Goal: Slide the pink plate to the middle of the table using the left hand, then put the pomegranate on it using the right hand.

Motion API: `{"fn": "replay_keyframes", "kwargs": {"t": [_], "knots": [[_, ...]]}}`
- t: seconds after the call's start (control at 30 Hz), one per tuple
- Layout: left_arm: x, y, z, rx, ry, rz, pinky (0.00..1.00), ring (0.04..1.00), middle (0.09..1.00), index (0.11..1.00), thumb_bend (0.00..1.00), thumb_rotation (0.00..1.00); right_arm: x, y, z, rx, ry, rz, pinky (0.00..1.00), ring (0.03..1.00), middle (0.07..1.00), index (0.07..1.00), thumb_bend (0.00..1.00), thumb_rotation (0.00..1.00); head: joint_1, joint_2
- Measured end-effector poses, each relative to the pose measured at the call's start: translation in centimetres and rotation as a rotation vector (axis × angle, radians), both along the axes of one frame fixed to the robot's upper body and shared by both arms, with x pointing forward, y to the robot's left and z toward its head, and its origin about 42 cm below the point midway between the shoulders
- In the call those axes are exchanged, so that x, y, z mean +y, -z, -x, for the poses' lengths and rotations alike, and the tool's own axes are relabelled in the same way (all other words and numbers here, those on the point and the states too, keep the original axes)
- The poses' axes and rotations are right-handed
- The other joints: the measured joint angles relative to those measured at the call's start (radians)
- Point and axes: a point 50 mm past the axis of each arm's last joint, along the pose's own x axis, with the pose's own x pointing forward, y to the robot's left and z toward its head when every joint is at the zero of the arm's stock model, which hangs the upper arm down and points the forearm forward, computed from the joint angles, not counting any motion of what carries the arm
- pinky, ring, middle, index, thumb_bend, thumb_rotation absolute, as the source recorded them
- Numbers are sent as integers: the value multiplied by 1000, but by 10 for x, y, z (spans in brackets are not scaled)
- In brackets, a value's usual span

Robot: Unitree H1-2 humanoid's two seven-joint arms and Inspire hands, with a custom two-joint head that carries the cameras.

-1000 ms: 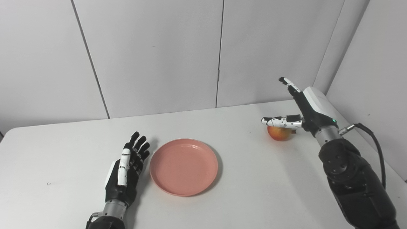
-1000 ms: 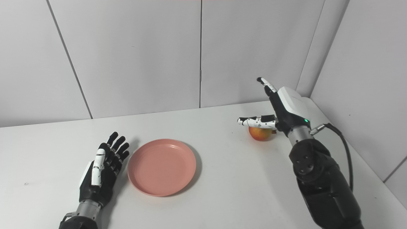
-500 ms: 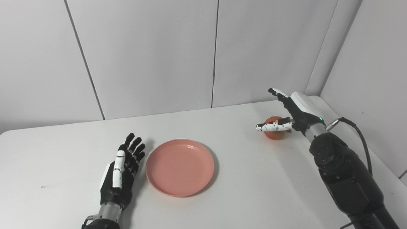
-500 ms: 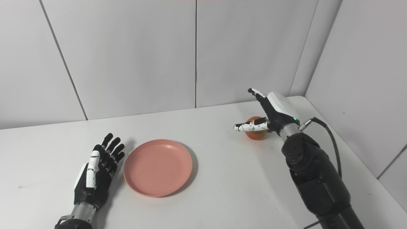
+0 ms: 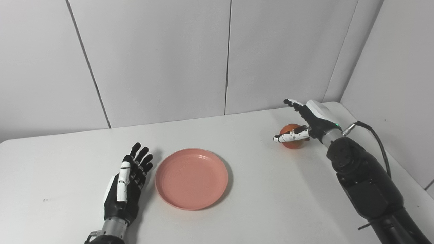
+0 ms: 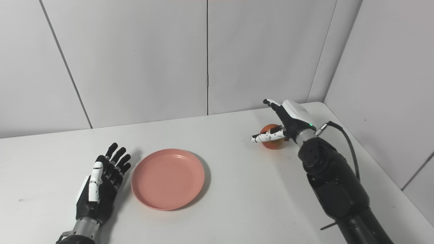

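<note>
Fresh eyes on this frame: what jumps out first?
The pink plate stands out, near the middle of the white table, with nothing on it. Next, the right hand, open, fingers spread around the orange-red pomegranate at the far right, not closed on it. The left hand lies open and flat just left of the plate.

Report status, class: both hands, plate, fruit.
Left robot hand open, flat beside pink plate. Right robot hand open around pomegranate, not closed. Path to plate unobstructed.
</note>
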Motion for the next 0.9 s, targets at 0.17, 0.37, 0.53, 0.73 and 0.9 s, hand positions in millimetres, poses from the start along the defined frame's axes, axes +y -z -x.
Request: {"fn": "replay_keyframes", "kwargs": {"t": [0.17,0.37,0.53,0.73,0.9], "knots": [[1,0,0,0,-1,-1,963,939,949,943,357,1000,-4,5,-4,27,11,8,851,914,923,899,1000,317,-2,2],[2,0,1,1,0,-3,965,940,949,942,366,1000,-11,11,-9,59,32,7,859,912,920,902,1000,301,0,5],[3,0,1,0,-2,-3,964,936,945,937,365,1000,-15,19,-12,95,45,-9,857,907,918,907,1000,300,-3,5],[3,0,1,0,-3,-3,965,939,947,941,358,1000,-16,23,-17,119,49,-2,846,896,909,899,1000,299,-3,5],[3,0,1,0,-2,-3,960,935,943,939,358,1000,-20,28,-19,135,62,-9,838,888,904,900,1000,292,0,5]]}}
